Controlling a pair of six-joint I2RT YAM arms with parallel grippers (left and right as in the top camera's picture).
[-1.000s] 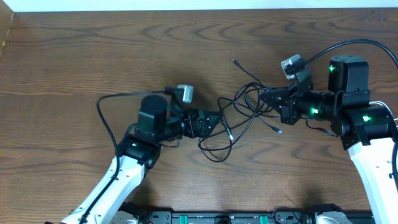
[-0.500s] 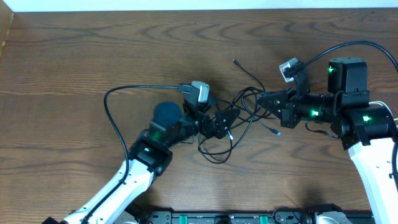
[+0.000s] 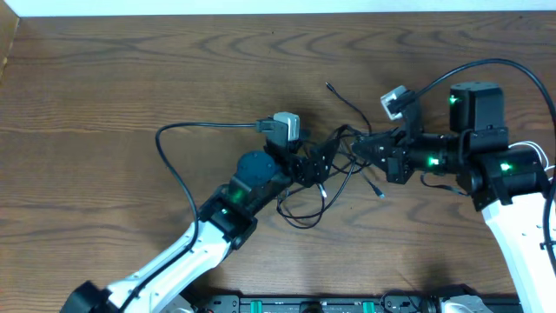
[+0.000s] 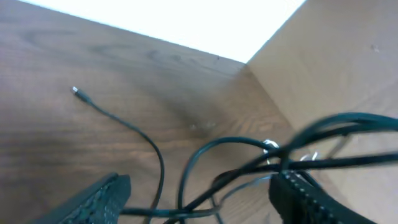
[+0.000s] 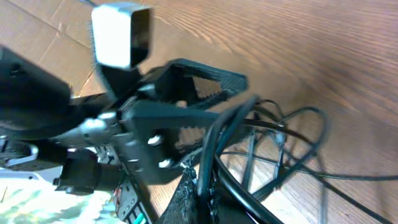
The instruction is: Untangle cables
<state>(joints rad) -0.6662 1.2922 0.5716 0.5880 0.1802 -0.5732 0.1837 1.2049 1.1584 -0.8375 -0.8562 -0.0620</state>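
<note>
The black cables (image 3: 347, 102) lie in a loose tangle at mid-table, with loops trailing toward the front and a plug end (image 3: 327, 85) at the back. My left gripper (image 3: 321, 160) has pushed into the tangle's left side. In the left wrist view its fingers (image 4: 93, 200) stand wide apart, open, with several black cable strands (image 4: 205, 152) crossing between them. My right gripper (image 3: 359, 148) is at the tangle's right side, shut on a black cable (image 5: 214, 149) that runs up out of its tips (image 5: 208, 186). White cables are visible by my right arm.
The left arm's thick black wire (image 3: 187, 130) arcs over the table to the left of the tangle. A loose plug (image 3: 380, 192) lies below the right gripper. A cardboard wall (image 4: 336, 62) shows in the left wrist view. A rack (image 3: 313, 304) lines the front edge.
My left arm has swung right and forward, bringing its open jaws into the tangle, and they have narrowed a little. My right gripper has shifted slightly left, still shut on its cable.
</note>
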